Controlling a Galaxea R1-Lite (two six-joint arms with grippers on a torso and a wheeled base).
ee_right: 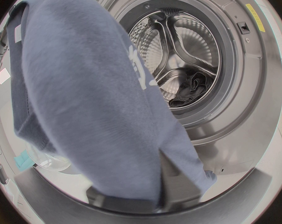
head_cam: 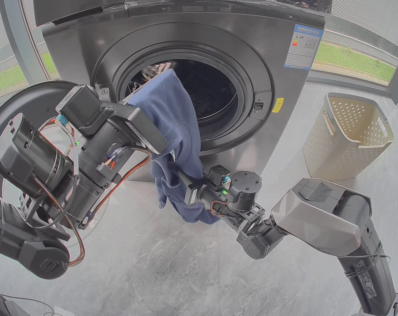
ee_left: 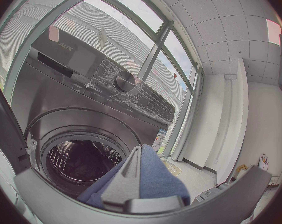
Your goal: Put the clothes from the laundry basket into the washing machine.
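Far left, at nine o'clock of the drum mouth: round door [head_cam: 30,97], swung wide open. Next to it, left gripper [head_cam: 133,94], raised to about ten o'clock of the opening and clamped on the upper end of a blue garment [head_cam: 177,119]. In the left wrist view, one bare finger [ee_left: 128,175] with blue cloth pressed against it and folded over the far side.

Centre: garment draped from that grip straight down across the left part of the opening, in front of the washing machine [head_cam: 273,49] and not yet inside. Lower folds bunched below six o'clock of the door ring, hanging clear of the floor.

Behind the cloth: steel drum [ee_right: 178,47], with a dark crumpled piece of clothing [ee_right: 190,89] lying at its six o'clock.

Just right of the hanging folds: right gripper [head_cam: 185,181], low, near six o'clock of the door ring, closing on the lower part of the same garment. In the right wrist view, blue cloth spilling over the finger [ee_right: 175,178] and covering most of the other side.

Far right, at about three o'clock of the machine and well apart from both grippers: pale perforated laundry basket [head_cam: 326,145], upright on the grey floor.
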